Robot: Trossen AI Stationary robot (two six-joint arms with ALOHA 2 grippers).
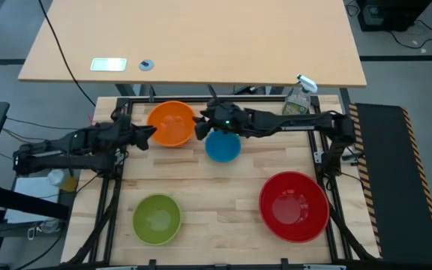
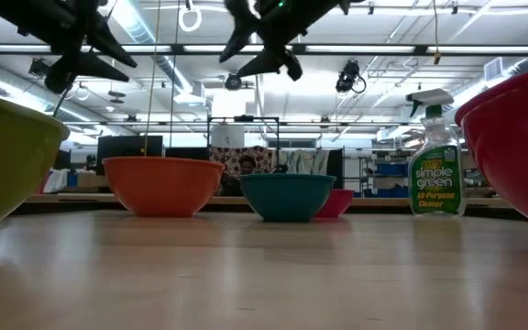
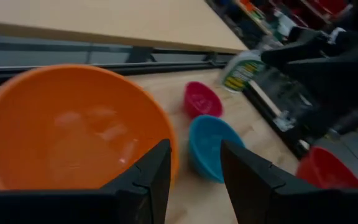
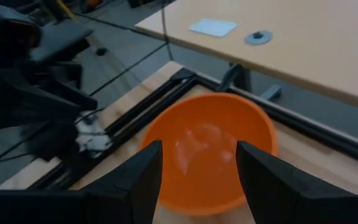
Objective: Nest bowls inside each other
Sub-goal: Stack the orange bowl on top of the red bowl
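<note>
Five bowls stand upright on their bases on the wooden table. The orange bowl (image 1: 171, 124) is at the far left. The blue bowl (image 1: 222, 146) is beside it, the green bowl (image 1: 157, 218) near left, the red bowl (image 1: 294, 206) near right. The small pink bowl (image 3: 202, 98) stands behind the blue one, hidden under my right arm in the high view. My left gripper (image 1: 150, 135) hovers open at the orange bowl's left rim. My right gripper (image 1: 199, 126) hovers open above its right rim, fingers (image 4: 145, 168) apart over the bowl.
A clear spray bottle (image 1: 300, 96) stands at the table's far right corner. A second tabletop (image 1: 201, 37) lies beyond the far edge, with a white card and a small disc on it. Bare wood (image 1: 223, 191) lies between the green and red bowls.
</note>
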